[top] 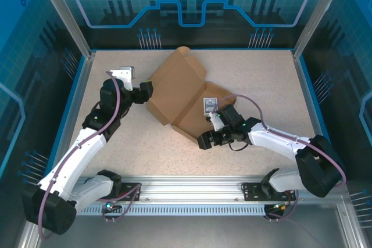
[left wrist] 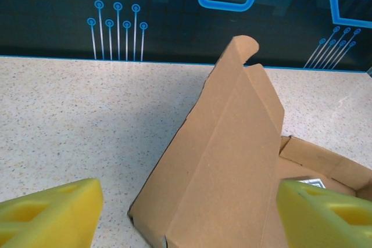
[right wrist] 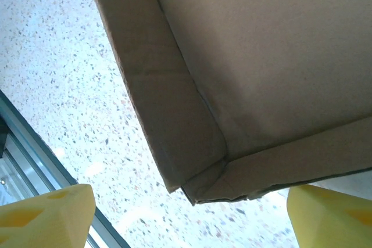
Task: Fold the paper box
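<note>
Paper box (top: 174,88) askew, long axis from far-left to near-right

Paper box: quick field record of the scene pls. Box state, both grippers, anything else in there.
box: paper box, brown cardboard, diagonal on the table, partly folded
lid flap: raised, tilted
near corner: two low walls up and meeting
left gripper: open, facing the raised flap, not closed on it
right gripper: open, at the near corner, not closed on it
extra: small card lying inside the box
</note>
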`<act>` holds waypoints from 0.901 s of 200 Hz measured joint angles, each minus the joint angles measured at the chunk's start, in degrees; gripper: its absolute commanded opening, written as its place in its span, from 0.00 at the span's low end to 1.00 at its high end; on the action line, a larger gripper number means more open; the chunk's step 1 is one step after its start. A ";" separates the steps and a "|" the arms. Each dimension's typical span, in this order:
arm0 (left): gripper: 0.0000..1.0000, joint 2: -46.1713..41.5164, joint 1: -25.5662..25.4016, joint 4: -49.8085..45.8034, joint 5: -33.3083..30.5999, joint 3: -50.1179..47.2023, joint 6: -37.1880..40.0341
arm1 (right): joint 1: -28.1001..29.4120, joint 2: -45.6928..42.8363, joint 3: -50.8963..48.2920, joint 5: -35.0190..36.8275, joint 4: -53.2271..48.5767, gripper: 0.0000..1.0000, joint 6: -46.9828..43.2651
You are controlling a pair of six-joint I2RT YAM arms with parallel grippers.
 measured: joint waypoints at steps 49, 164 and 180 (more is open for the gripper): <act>0.80 -2.47 0.94 0.11 -0.59 -1.95 -0.87 | 4.31 7.32 3.28 -0.83 5.05 0.85 2.32; 0.80 -2.86 1.70 0.52 -0.66 -8.96 -4.59 | 9.86 20.24 16.96 -3.76 9.70 0.84 1.36; 0.80 -1.16 1.75 1.57 0.92 -9.92 -6.08 | 9.84 19.12 16.96 -3.30 7.54 0.84 -0.15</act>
